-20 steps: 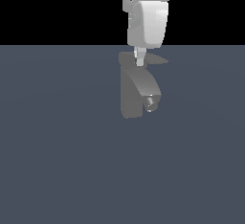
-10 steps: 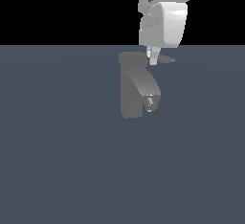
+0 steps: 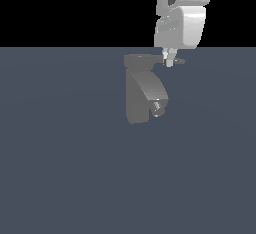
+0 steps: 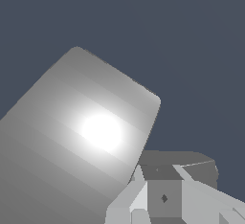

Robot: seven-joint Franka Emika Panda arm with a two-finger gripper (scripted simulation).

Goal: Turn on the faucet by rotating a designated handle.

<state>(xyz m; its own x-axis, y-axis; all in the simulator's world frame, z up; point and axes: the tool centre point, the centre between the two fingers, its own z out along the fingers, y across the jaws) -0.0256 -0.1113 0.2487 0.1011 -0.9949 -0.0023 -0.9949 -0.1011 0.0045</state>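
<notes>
The grey faucet stands mid-scene in the exterior view, its thick spout curving down to a small nozzle. The thin flat handle sticks out from the top cap towards the exterior view's right. My gripper hangs straight down from the white arm, fingers together, with the tips against the handle near its middle. It holds nothing. In the wrist view a large bright grey faucet surface fills the frame beside my fingers, and a darker flat grey piece lies just beyond them.
A flat dark blue-grey floor surrounds the faucet. The white arm body rises above the handle against a black background.
My gripper has moved steadily towards the exterior view's right along the faucet's top. The handle's tip now reaches further right than a second ago.
</notes>
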